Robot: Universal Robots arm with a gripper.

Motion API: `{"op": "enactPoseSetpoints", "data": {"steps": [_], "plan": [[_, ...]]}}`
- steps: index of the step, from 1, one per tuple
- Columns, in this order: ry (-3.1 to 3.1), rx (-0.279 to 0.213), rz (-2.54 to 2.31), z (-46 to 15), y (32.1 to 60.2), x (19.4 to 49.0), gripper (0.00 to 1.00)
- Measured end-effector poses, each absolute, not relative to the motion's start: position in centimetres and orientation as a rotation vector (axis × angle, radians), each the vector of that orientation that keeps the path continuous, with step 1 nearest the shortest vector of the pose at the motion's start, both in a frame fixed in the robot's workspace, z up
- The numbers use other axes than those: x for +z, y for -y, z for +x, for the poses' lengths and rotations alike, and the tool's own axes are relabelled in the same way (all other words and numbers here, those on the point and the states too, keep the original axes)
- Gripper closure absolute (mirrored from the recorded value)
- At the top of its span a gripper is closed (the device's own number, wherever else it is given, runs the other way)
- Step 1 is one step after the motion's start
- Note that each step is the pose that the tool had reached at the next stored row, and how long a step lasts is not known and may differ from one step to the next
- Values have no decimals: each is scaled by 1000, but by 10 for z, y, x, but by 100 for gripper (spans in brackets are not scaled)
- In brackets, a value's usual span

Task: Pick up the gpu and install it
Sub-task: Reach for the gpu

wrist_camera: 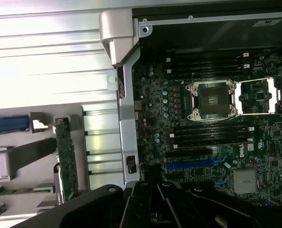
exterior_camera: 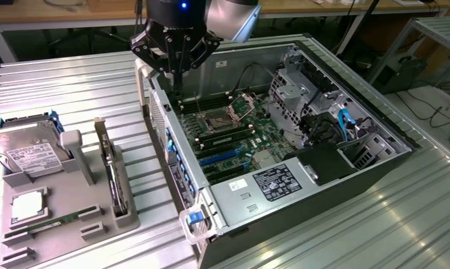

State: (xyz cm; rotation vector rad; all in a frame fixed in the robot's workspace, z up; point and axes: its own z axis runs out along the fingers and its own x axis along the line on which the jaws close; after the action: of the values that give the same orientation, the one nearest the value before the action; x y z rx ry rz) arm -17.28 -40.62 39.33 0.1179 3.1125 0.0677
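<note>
hard drive (exterior_camera: 23,151) in grey holder (exterior_camera: 69,238) | memory stick (exterior_camera: 56,220) | maybe 1 CPU (exterior_camera: 29,204)

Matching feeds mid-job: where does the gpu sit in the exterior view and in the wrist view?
Exterior view: the gpu stands on edge in the gray holder at the exterior view's left, outside the computer case.
Wrist view: the gpu stands on edge in that holder, across the case wall from the motherboard.
Shared landmark: the open CPU socket.

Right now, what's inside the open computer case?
A green motherboard with an open CPU socket, memory sticks and blue slots, plus a labelled power supply and blue cables. The power supply and a black shroud cover whatever lies beneath them.
</note>
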Motion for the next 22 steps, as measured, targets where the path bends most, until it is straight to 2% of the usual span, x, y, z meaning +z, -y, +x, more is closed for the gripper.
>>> {"op": "enactPoseSetpoints", "data": {"steps": [22], "plan": [[-3112, 68, 118, -185, 413, 393, 89]]}}
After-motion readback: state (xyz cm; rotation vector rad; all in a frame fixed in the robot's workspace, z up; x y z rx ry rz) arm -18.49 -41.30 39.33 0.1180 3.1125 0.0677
